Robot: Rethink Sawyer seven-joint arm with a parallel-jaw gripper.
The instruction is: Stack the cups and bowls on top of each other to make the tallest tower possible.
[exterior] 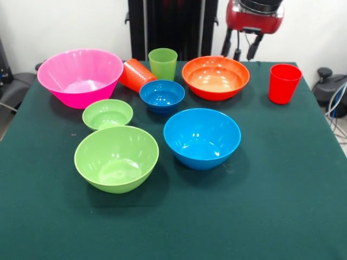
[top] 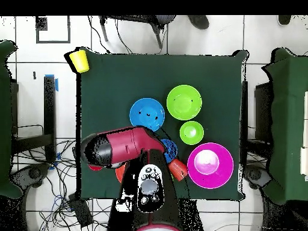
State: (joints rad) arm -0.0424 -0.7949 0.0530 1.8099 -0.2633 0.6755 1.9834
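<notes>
Orange bowl (exterior: 216, 77) sits just below the gripper (exterior: 242, 51), slightly to its picture-left; fingers apart, holding nothing.

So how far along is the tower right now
Nothing is stacked yet. The bowls, from the pink bowl to the large blue bowl, sit separately on the table. The orange cup lies on its side. The pincer hangs empty above the far edge. All stacking remains.
</notes>
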